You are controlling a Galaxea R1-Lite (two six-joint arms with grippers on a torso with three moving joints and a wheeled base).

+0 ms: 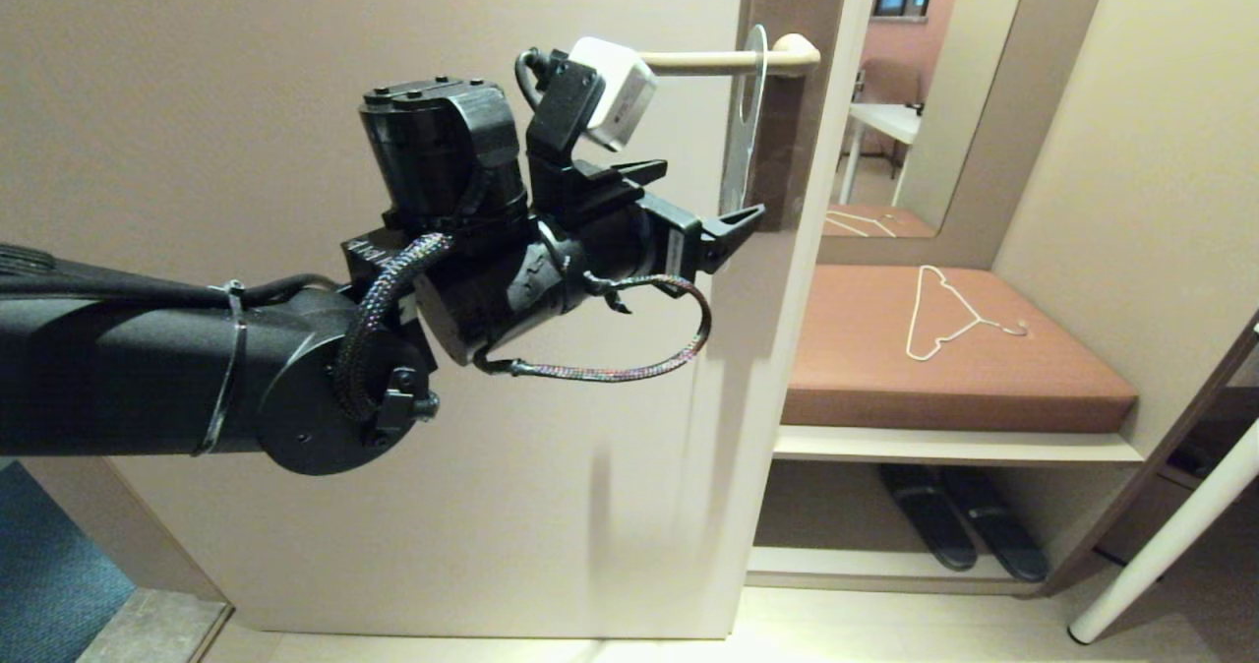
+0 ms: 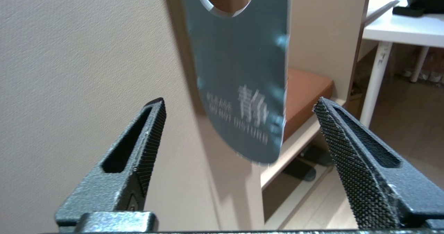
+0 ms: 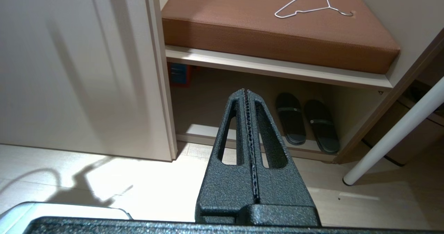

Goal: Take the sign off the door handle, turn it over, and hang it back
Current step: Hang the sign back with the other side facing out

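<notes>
The sign [image 1: 745, 122] hangs by its oval hole on the door handle [image 1: 708, 61], seen edge-on in the head view. In the left wrist view its blue "DO NOT DISTURB" face [image 2: 239, 70] is turned toward the camera. My left gripper [image 1: 733, 222] is raised to the sign's lower end and is open. In the left wrist view the left gripper [image 2: 239, 101] has its fingers spread either side of the sign's lower part, without touching it. My right gripper [image 3: 245, 90] is shut and empty, held low, pointing toward the bench.
The beige door [image 1: 295, 73] fills the left. To the right is a bench with a brown cushion [image 1: 1033, 378] carrying a white wire hanger [image 1: 949, 314]. Black slippers [image 1: 959, 525] lie below it. A white table leg [image 1: 1170, 535] slants at the far right.
</notes>
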